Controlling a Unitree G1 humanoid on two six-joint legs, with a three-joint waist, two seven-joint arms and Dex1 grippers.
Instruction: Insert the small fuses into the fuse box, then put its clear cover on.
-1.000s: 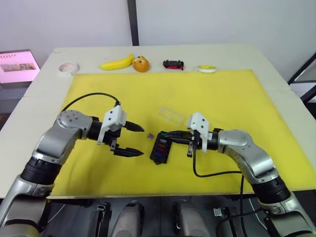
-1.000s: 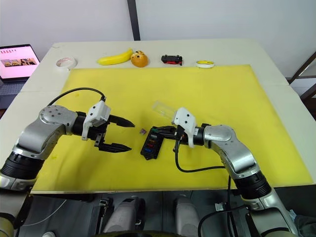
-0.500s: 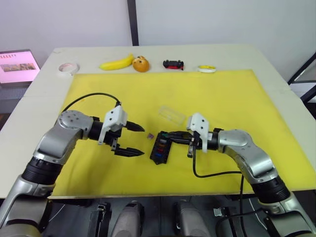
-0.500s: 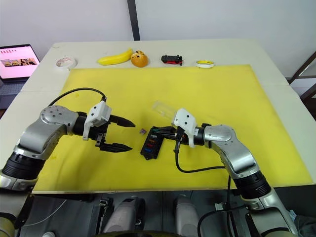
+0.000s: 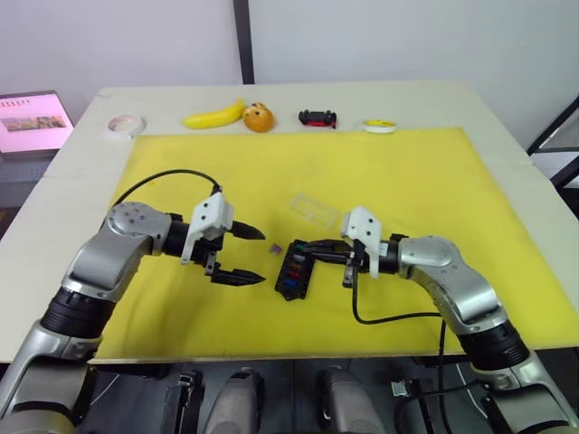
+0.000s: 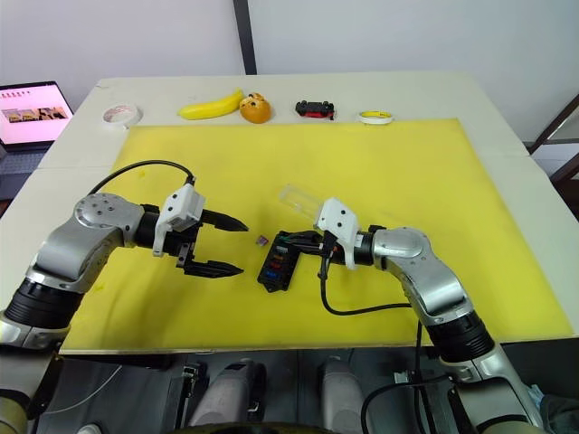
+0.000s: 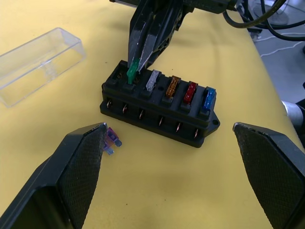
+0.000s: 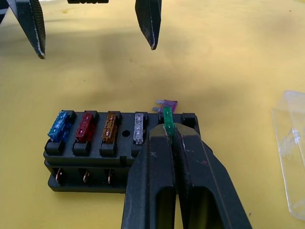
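Green fuse (image 8: pixel 167 120) pinched tight in our right claw (image 8: pixel 170 136) sits right over the second slot from the end of the box (image 7: pixel 159 112), while our left claw (image 5: pixel 242 255) waits wide open and empty.

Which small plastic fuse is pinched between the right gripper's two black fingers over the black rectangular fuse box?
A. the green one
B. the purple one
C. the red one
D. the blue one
A: the right gripper is shut on the green fuse at the second slot from the end of the fuse box; blue and red already sit in slots, and the purple fuse lies on the yellow mat.
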